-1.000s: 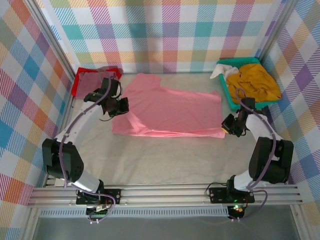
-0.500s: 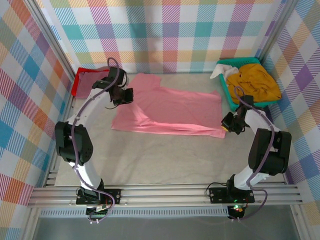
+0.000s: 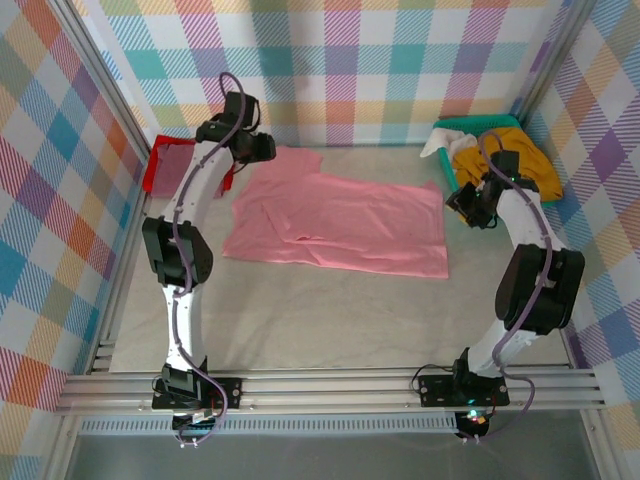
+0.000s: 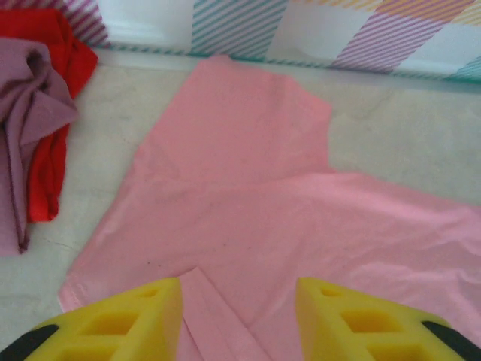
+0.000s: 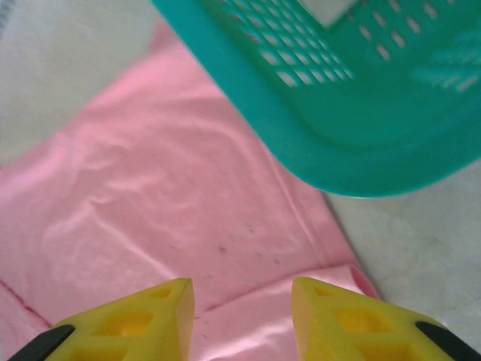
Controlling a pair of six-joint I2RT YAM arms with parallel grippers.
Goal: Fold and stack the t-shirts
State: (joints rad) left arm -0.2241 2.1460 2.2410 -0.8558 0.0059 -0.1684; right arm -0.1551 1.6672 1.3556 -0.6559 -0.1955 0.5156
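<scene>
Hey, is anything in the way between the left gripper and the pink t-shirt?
Nothing visible. The left gripper is open right above the pink t-shirt; the maroon shirt and the red shirt lie off to one side.

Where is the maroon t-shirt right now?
In the top view, the maroon t-shirt lies folded in the table's far left corner, on the red t-shirt, just left of the spread salmon-pink t-shirt.
</scene>
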